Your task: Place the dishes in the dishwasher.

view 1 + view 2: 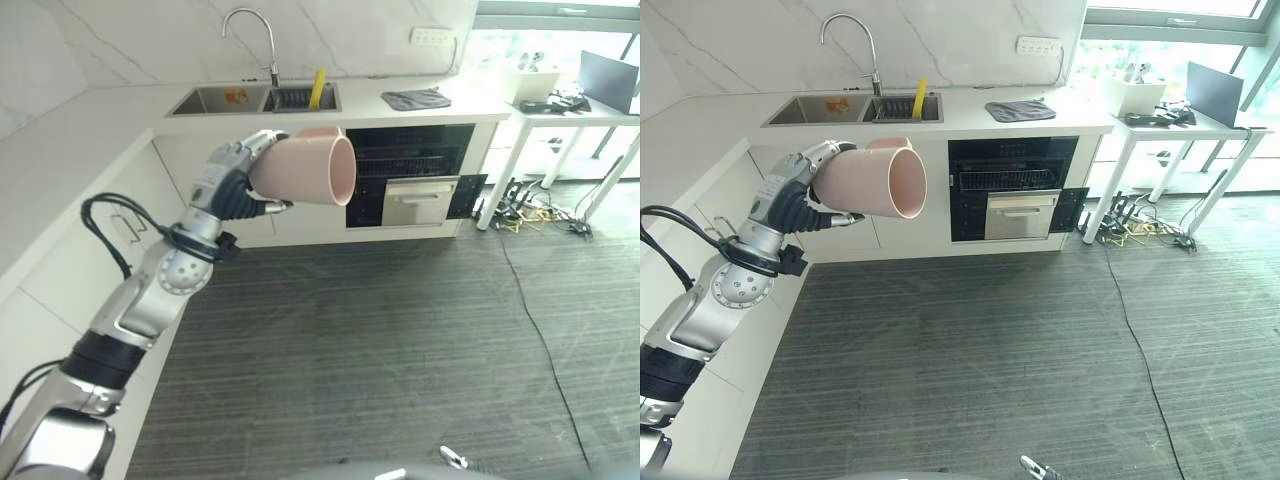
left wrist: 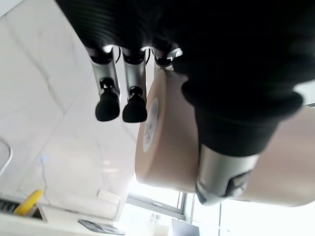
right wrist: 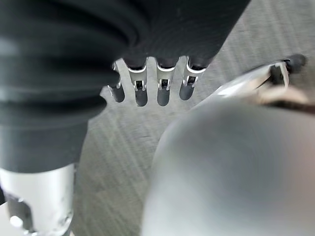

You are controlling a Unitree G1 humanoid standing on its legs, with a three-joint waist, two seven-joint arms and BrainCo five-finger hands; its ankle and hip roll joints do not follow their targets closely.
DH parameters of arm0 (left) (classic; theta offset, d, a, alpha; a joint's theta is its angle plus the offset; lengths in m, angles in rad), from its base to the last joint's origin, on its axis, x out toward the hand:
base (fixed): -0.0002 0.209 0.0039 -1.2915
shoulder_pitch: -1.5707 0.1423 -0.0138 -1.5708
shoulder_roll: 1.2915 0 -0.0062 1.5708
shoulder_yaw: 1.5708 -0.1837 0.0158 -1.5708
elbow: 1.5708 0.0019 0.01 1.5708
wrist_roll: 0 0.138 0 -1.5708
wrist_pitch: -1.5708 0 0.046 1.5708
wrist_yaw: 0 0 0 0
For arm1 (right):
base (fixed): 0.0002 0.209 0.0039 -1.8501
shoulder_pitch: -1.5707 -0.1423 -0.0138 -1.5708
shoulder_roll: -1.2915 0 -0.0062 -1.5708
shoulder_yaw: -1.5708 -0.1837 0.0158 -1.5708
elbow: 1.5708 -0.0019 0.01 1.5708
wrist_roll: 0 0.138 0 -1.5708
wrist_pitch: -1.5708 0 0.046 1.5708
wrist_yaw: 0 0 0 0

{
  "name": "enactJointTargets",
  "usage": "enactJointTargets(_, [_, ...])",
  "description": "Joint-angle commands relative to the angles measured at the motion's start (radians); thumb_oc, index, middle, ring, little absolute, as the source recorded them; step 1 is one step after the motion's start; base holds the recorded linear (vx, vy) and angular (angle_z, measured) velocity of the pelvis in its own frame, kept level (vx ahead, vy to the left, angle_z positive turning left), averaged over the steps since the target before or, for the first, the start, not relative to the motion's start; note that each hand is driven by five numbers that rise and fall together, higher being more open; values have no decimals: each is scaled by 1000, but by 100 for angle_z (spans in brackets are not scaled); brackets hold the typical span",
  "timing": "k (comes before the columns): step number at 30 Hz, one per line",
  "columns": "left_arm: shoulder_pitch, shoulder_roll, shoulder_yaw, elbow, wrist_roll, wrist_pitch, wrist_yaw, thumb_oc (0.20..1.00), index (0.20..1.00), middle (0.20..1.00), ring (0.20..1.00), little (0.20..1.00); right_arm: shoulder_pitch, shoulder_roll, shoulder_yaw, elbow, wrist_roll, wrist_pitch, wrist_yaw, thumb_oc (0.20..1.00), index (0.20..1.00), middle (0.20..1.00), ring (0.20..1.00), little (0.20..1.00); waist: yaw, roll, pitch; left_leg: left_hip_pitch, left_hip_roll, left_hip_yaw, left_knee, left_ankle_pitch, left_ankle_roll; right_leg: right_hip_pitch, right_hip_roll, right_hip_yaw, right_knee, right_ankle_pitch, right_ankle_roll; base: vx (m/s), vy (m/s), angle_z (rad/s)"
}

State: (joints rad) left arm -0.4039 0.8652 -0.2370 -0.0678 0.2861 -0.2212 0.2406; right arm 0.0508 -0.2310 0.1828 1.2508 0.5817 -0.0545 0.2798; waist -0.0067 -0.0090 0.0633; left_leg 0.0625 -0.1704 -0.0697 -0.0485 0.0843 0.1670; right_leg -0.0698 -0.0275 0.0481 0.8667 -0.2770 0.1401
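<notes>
A large pink cup (image 1: 310, 170) lies on its side in the air, its mouth turned toward the right. My left hand (image 1: 232, 182) is shut on its base end, raised in front of the counter; in the left wrist view the thumb (image 2: 224, 167) lies across the cup (image 2: 165, 147) and two fingers (image 2: 109, 104) hang beside it. The dishwasher (image 1: 410, 175) is a dark unit under the counter past the cup, with racks showing and a silver front panel below. My right hand (image 3: 147, 91) hangs over the carpet with its fingers relaxed and holds nothing.
A steel sink (image 1: 225, 98) with a tall tap (image 1: 255, 30) is set in the white counter; a yellow item (image 1: 317, 88) stands in it. A grey cloth (image 1: 415, 99) lies on the counter. A white table (image 1: 570, 112) and floor cables (image 1: 530, 210) are at the right.
</notes>
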Motion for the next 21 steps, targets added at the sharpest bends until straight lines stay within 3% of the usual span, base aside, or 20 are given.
enactJointTargets(1, [-1,12,63,-22,-38,-7,15,200,200,200,200,200,-39,-20,-17,-17,-33,-50,-13,1000,1000,1000,1000,1000,8,44,-3,-10,62,29,82,-121,-64,2,-7,-96,-341,330,-31,185,-16,-15])
enactJointTargets(4, [-4,7,48,-29,-26,-4,21,200,200,200,200,200,-40,-31,-24,-24,-23,-54,-12,1000,1000,1000,1000,1000,-12,45,9,35,61,21,72,-152,-66,-23,-80,-114,-560,353,-37,203,-163,-32])
enactJointTargets(6, [-30,26,32,-24,-40,4,29,200,200,200,200,200,-66,-52,-36,-19,-16,-38,12,1000,1000,1000,1000,1000,-22,31,23,74,74,18,67,-201,-83,-58,-165,-86,-748,482,13,239,-362,14])
enactJointTargets(8, [-19,29,32,-25,-35,3,36,200,200,200,200,200,-86,-55,-44,-12,-27,-17,23,1000,1000,1000,1000,1000,-8,24,22,95,93,22,49,-210,-97,-52,-193,-116,-813,513,37,229,-352,21])
enactJointTargets(9, [1,23,42,-27,-18,1,41,200,200,200,200,200,-100,-51,-42,-4,-43,-3,30,1000,1000,1000,1000,1000,8,17,16,106,110,37,34,-211,-106,-35,-197,-162,-837,507,47,282,-413,-1])
enactJointTargets(12, [47,-4,80,-64,-11,31,36,200,200,200,200,200,-107,-48,-31,5,-75,20,33,1000,1000,1000,1000,1000,10,18,3,134,153,53,22,-209,-125,15,-158,-170,-847,442,40,279,-392,-23])
enactJointTargets(14, [86,-27,110,-79,-5,44,62,200,200,200,200,200,-103,-56,-5,2,-117,21,39,1000,1000,1000,1000,1000,-3,23,7,147,195,69,60,-209,-150,36,-105,-152,-804,367,-9,272,-373,5])
enactJointTargets(16, [96,-33,123,-82,-11,51,71,200,200,200,200,200,-106,-66,10,2,-140,32,41,1000,1000,1000,1000,1000,-6,21,12,141,208,82,107,-214,-158,49,-88,-148,-795,347,-30,178,-289,-9])
enactJointTargets(18, [79,-46,131,-91,-27,71,74,200,200,200,200,200,-109,-83,33,27,-165,68,43,1000,1000,1000,1000,1000,1,0,35,30,254,122,368,-97,-188,114,-55,-139,-805,311,-79,195,-432,-5])
enactJointTargets(20, [48,-57,120,-87,-34,61,56,200,200,200,200,200,-108,-81,31,61,-148,69,25,1000,1000,1000,1000,1000,1,-9,48,-48,283,158,495,-77,-198,146,-44,-161,-822,304,-100,151,-274,15])
enactJointTargets(21, [30,-67,108,-87,-27,68,55,200,200,200,200,200,-108,-80,25,71,-134,77,18,1000,1000,1000,1000,1000,6,-3,48,-67,248,159,468,-97,-189,160,-32,-175,-829,297,-102,161,-117,24])
